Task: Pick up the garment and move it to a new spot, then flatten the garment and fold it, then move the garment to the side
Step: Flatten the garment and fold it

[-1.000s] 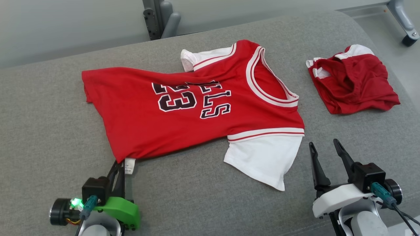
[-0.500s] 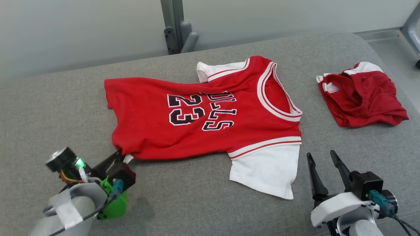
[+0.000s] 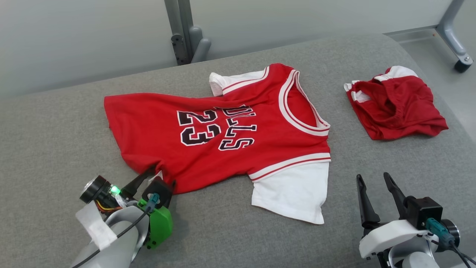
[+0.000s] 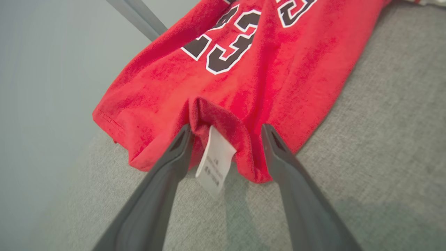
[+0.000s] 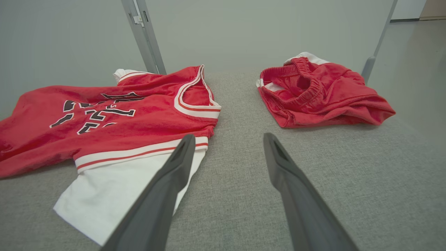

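The garment is a red jersey (image 3: 208,149) with "23" and white sleeves, lying face up across the grey cushion (image 3: 55,149). Its near hem corner (image 4: 223,122) is bunched into a fold, and a white label (image 4: 216,160) hangs from it. My left gripper (image 3: 160,178) is open at that corner. In the left wrist view the left gripper (image 4: 226,129) has its fingers spread on either side of the fold. My right gripper (image 3: 372,176) stands open over bare cushion, just right of the near white sleeve (image 3: 293,193). The right wrist view shows the right gripper (image 5: 229,136) beside that sleeve (image 5: 115,188).
A second red garment, crumpled shorts (image 3: 394,104) with white trim, lies at the cushion's right end, also as red shorts (image 5: 320,94). A grey metal post (image 3: 182,29) stands behind the cushion. A frame leg with a caster (image 3: 461,63) is on the floor at the far right.
My left gripper has opened and let go of the hem corner, which now lies bunched between its fingers. The left arm turned and pushed in. The head camera shifted. The right gripper stays open.
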### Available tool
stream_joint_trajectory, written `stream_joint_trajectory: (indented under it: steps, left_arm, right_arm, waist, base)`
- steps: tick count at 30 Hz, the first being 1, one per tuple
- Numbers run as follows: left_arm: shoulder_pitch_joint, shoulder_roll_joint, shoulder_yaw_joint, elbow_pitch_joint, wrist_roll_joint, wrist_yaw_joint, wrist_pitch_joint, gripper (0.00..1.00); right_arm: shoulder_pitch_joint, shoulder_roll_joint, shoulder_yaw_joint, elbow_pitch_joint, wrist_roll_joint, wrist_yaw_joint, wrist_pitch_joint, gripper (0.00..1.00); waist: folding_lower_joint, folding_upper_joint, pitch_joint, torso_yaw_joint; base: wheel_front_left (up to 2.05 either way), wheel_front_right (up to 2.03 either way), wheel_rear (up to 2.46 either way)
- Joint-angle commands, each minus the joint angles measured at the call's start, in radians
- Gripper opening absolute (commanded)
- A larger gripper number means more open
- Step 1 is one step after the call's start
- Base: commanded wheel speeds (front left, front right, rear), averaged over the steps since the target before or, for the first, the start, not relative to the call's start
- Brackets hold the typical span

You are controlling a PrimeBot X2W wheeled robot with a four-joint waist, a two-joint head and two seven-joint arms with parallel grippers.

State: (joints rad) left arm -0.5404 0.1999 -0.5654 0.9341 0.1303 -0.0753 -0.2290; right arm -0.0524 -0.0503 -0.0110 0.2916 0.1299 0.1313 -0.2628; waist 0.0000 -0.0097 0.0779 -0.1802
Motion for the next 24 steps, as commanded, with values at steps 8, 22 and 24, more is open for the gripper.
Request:
stream_joint_trajectory:
  steps: [8, 22, 24]
  left_arm:
    - [0.105, -0.009, 0.112, -0.070, -0.140, 0.065, -0.037, 1.00]
    - [0.496, -0.029, 0.402, -0.466, -0.342, 0.196, -0.035, 1.00]
    - [0.541, -0.050, 0.437, -0.518, -0.349, 0.197, -0.035, 1.00]
  right_arm:
    - [0.027, -0.002, -0.008, -0.007, -0.005, -0.001, -0.003, 1.00]
    - [0.052, -0.003, -0.015, -0.023, 0.002, -0.001, -0.003, 1.00]
    - [0.055, -0.002, -0.015, -0.024, -0.001, -0.001, -0.003, 1.00]
  waist:
    - [0.0000, 0.0097, -0.074, 0.103]
    - [0.0000, 0.0097, -0.117, 0.142]
    - [0.0000, 0.0097, -0.117, 0.140]
  base:
    - [0.00, 0.00, 0.00]
    - [0.00, 0.00, 0.00]
    - [0.00, 0.00, 0.00]
